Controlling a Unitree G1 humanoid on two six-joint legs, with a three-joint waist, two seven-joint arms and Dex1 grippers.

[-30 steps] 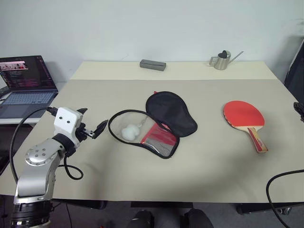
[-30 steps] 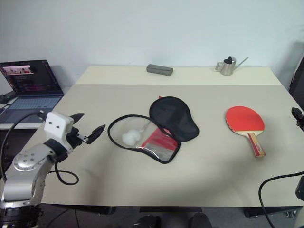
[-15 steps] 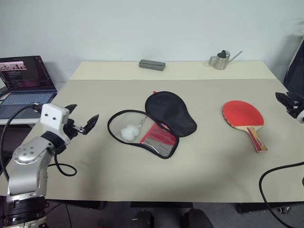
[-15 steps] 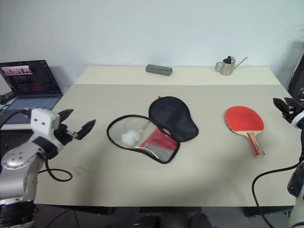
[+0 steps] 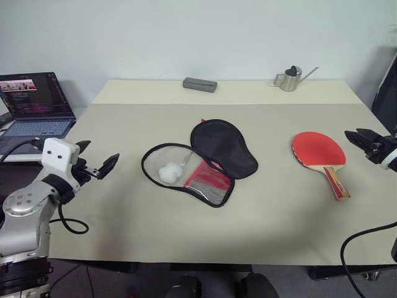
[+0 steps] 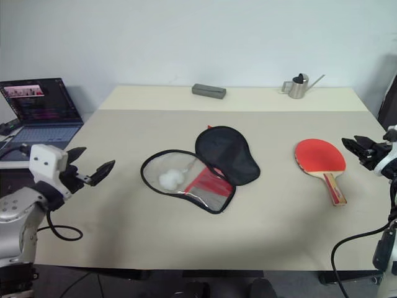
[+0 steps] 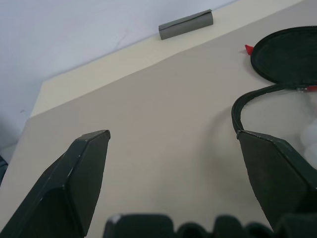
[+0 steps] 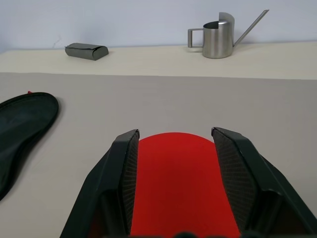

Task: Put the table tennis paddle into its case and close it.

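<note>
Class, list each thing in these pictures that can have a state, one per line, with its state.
case: unzipped, lying open on the table
table tennis paddle: flat on the table, outside the case, not held
laptop: lid open, screen lit
left gripper: open, empty
right gripper: open, empty, beside the paddle

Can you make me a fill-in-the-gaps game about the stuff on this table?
1. The case lies unzipped and ____ on the table.
2. The table tennis balls in the case are coloured ____.
3. The paddle has a round ____ face.
4. The right tool has its fingers spread and holds ____.

Missing words: open; white; red; nothing
</note>
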